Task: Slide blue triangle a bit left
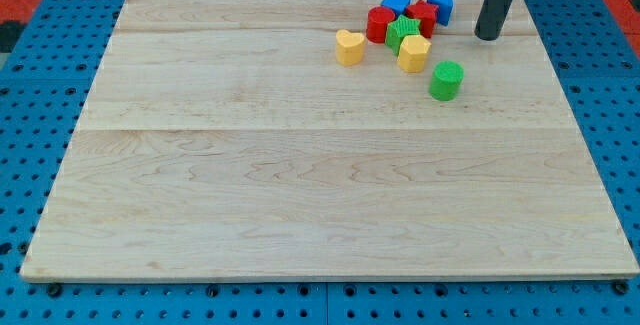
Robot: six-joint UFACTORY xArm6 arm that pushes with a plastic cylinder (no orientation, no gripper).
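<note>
My tip (488, 37) rests on the wooden board (300, 185) near its top right corner. The rod rises out of the view's top. A blue block (440, 5), apparently the triangle, is the rightmost of a cluster, just left of and a little above my tip, with a small gap between them. A second blue block (396, 3) sits at the cluster's top left. Between them is a red block (423, 16).
The cluster also has a red cylinder (379, 25), a green star-like block (403, 33), a yellow block (413, 53) and a yellow heart (349, 47) at its left. A green cylinder (446, 81) stands apart below. The board's top edge is close behind the cluster.
</note>
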